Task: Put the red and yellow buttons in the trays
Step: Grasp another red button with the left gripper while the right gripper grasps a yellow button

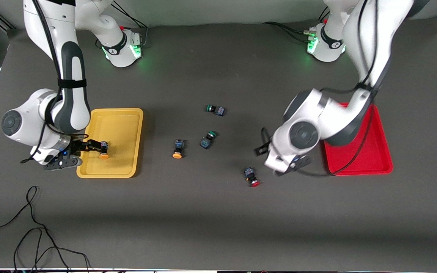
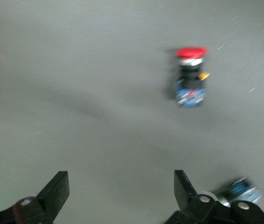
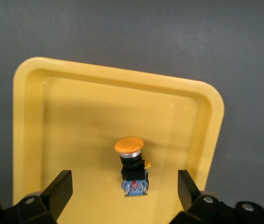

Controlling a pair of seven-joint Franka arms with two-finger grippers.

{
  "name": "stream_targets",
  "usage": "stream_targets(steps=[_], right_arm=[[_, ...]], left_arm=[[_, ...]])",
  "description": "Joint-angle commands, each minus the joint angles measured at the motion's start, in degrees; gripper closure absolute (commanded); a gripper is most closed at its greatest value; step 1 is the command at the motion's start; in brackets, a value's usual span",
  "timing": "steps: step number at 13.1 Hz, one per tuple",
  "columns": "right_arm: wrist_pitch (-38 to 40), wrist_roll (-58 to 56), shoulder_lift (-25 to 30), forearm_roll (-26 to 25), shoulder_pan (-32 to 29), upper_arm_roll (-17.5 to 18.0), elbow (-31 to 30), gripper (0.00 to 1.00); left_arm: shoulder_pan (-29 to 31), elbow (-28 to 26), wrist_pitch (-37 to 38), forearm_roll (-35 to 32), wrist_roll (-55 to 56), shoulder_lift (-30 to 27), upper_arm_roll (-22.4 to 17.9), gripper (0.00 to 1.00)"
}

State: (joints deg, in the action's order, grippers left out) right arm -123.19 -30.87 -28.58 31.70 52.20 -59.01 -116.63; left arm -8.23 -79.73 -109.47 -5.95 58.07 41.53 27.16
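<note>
The yellow tray [image 1: 127, 167] lies toward the right arm's end of the table. One orange-yellow-capped button [image 1: 103, 150] lies in it. My right gripper [image 1: 89, 153] is open well above this tray. In the right wrist view the button [image 3: 132, 165] lies between the spread fingers of the gripper [image 3: 123, 184], touching neither, on the tray [image 3: 76, 116]. A second yellow button [image 1: 178, 148] lies on the table. One red-capped button [image 1: 252, 177] lies beside my open, empty left gripper [image 1: 275, 167]. It shows ahead of that gripper [image 2: 120, 184] in the left wrist view [image 2: 191, 77]. The red tray [image 1: 374, 151] is partly hidden by the left arm.
Two green-capped switches [image 1: 215, 109] [image 1: 207, 139] lie mid-table, farther from the front camera than the red button. Another switch's blue body [image 2: 239, 191] shows at the edge of the left wrist view, cap colour unclear. Loose black cable [image 1: 32, 227] lies at the table's near edge.
</note>
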Motion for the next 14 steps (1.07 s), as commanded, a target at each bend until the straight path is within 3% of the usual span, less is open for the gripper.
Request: stream_targets(steps=[1,3,7,8,11,13,14], right_arm=[[10.0,11.0,0.7,-5.8,2.6,-0.6,7.9,0.00],[11.6,19.1,0.9,-5.9,8.6,-0.7,9.0,0.00],[7.1,37.5,-0.7,-1.3,20.6,0.4,9.1,0.00],[5.3,40.8,-1.9,1.1,22.3,1.6,9.1,0.00],[-2.8,46.4,-6.3,6.5,22.5,7.9,9.1,0.00],[-7.3,47.2,-10.7,11.0,22.3,10.7,9.1,0.00],[-9.2,46.8,-13.1,12.1,22.3,10.9,9.1,0.00]], left_arm=[[-3.4,10.6,-3.8,-0.1,4.2,10.4,-1.1,0.00],[-5.2,10.6,-8.3,-0.2,4.2,12.6,-3.6,0.02],[-5.7,11.2,-13.7,-0.5,3.8,15.6,-4.1,0.10],[-5.7,11.4,-14.0,-0.5,3.6,15.9,-4.1,0.22],[-6.2,12.8,-15.7,-0.7,3.2,17.7,-5.4,0.77],[-7.5,13.5,-16.6,-0.7,2.5,18.3,-6.6,0.97],[-7.5,13.7,-15.7,-0.7,2.5,18.2,-6.6,1.00]])
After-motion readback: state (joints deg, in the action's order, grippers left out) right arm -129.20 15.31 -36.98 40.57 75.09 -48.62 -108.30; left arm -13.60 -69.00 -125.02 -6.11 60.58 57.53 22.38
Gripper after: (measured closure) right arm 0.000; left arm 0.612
